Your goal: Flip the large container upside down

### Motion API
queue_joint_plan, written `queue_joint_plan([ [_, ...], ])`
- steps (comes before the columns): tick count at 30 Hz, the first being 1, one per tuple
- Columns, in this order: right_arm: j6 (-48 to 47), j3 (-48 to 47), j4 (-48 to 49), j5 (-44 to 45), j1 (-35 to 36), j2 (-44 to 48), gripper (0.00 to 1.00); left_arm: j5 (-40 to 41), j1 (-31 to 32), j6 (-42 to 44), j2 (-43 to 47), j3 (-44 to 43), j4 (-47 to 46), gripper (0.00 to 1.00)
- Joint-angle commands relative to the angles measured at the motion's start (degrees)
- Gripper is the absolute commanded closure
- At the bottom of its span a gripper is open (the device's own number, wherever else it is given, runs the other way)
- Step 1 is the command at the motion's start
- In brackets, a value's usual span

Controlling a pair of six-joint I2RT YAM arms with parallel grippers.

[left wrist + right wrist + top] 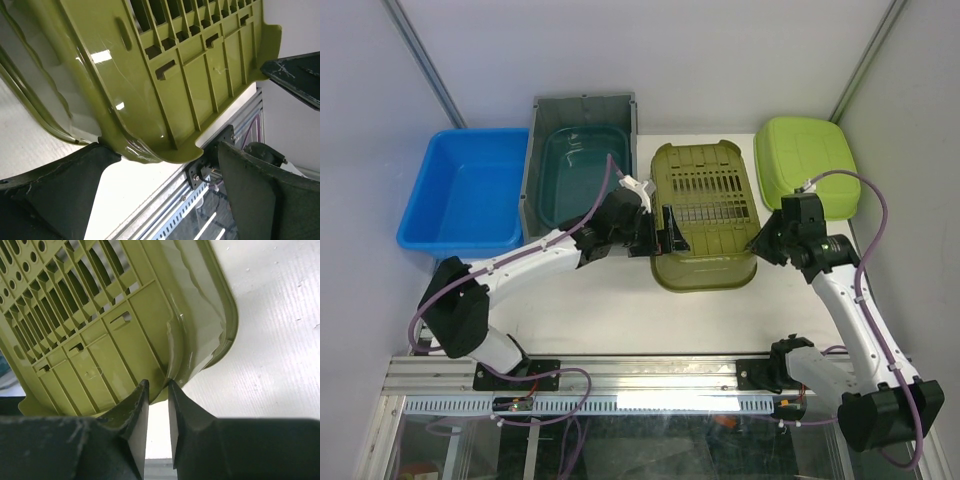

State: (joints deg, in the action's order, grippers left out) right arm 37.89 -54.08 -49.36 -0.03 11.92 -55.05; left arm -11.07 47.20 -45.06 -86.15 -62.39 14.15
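Right gripper [157, 386] pinches the tilted olive container [95, 335]; left gripper [166, 150] spread wide.

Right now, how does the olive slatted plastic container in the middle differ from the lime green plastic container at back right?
The olive slatted plastic container has a slotted base; the lime green plastic container shows a smooth closed one. The olive one has the left gripper and right gripper at its sides; the lime one is untouched. Both show their bases to the overhead camera.
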Motion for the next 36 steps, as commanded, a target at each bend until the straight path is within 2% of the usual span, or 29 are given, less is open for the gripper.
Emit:
queue_joint_plan([
  [1, 0.78, -1.53, 4.29, 3.72, 0.38, -0.82, 0.79, -1.77, 0.03, 0.22, -2.79, -5.59, -5.43, 0.01],
  [12, 3.51, -5.56, 11.50, 10.72, -0.77, -8.99, 1.00, -3.56, -5.89, 1.39, -14.39, -20.44, -7.14, 0.01],
  [16, 4.35, -7.42, 15.14, 10.91, -2.52, -13.75, 1.00, -2.97, -6.78, 3.01, -16.45, -26.15, -4.95, 0.01],
  [24, 4.42, -14.58, 18.19, 9.71, -4.78, -24.48, 1.00, 0.61, -7.79, 8.26, -9.53, -28.36, 0.32, 0.01],
  [36, 14.26, -13.67, 21.72, 12.45, -9.13, -27.12, 1.00, 8.89, -9.10, 14.73, 8.75, -20.34, 11.06, 0.01],
])
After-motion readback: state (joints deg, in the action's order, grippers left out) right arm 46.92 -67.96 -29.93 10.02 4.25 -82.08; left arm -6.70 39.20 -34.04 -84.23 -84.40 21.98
